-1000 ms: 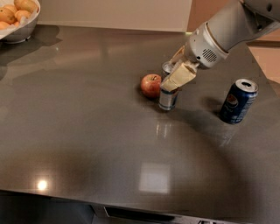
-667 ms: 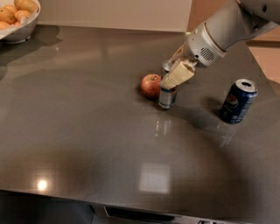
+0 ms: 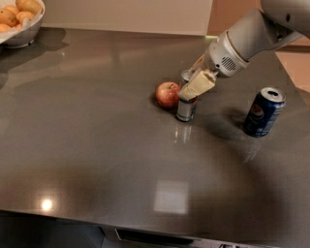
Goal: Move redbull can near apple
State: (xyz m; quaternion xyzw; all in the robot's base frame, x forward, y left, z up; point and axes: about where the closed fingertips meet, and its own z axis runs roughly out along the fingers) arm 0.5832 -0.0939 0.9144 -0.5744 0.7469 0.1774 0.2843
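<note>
Cream-coloured fingers (image 3: 198, 85) are closed narrowly on the upper half of the redbull can (image 3: 186, 109), one pad lying across its near side and the other tucked behind it. The gripper (image 3: 190, 83) sits just right of the middle of the frame, in its upper half, at the end of a white arm (image 3: 252, 36) that slants down from the upper right corner.

The can stands upright on the dark grey table (image 3: 97, 145). Its silver and blue lower part shows below the fingers, with a faint reflection on the surface under it. The apple (image 3: 167, 94) rests just to the left of the can, very close to it; I cannot tell whether the two touch. It is red with a paler patch on top.

A dark blue soda can (image 3: 263, 112) stands well apart to the right, near the right edge of the frame, leaning slightly. In the upper left corner a white bowl (image 3: 22, 35) sits on the table, piled with orange-yellow fruits (image 3: 14, 12), far from the apple and both cans.
</note>
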